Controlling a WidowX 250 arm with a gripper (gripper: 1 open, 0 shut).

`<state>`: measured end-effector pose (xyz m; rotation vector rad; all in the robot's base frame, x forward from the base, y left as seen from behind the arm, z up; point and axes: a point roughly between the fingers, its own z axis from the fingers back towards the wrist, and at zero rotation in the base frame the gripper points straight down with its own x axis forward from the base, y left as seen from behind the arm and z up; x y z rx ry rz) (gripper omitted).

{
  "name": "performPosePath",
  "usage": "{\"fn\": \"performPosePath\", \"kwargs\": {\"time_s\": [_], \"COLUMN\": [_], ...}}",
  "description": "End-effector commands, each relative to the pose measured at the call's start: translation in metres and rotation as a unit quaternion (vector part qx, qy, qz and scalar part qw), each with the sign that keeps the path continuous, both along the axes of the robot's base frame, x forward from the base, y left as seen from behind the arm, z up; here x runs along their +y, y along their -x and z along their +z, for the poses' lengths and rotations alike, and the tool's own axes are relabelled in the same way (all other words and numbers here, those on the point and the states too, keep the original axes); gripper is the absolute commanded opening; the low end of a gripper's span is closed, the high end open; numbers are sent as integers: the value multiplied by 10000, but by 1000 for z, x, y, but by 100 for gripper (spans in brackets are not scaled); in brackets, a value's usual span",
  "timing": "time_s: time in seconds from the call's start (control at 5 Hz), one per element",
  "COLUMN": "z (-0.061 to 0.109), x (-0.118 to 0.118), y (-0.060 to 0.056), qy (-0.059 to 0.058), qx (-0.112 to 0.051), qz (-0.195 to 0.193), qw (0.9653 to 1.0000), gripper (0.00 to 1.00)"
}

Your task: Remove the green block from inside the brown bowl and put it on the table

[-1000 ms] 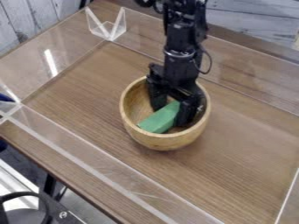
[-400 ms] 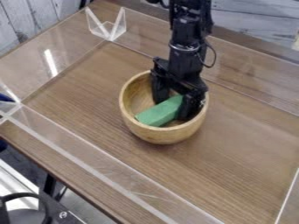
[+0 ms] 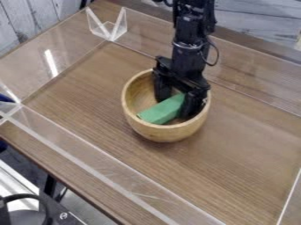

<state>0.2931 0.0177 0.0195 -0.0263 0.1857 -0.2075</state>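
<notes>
The brown bowl (image 3: 150, 129) sits near the middle of the table (image 3: 83, 97). Inside it the green block (image 3: 161, 112) lies at a slant, its lower left end showing. My gripper (image 3: 178, 99) points down into the bowl from above. It is open, with its black fingers (image 3: 159, 90) standing on either side of the block's upper end. The fingers do not press on the block as far as I can see. The far end of the block is hidden behind the gripper.
Low clear acrylic walls (image 3: 70, 151) edge the table at front and left. A small clear bracket (image 3: 112, 26) stands at the back left corner. The table's front edge drops off at lower left, with dark gear below (image 3: 24, 211).
The gripper has moved slightly back and right along with the bowl. The bowl and block sit a little farther back and right in the picture. The jaws stay open.
</notes>
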Motion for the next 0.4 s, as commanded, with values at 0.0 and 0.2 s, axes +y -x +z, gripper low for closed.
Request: {"fn": "performPosePath", "kwargs": {"time_s": [0.0,0.2], "z": [-10,-10], "x": [3,3], "y": [2,2], "qy": [25,45], "qx": [200,276], "qz": [-16,-24], "qw": [9998,9996], "gripper": [100,100]}}
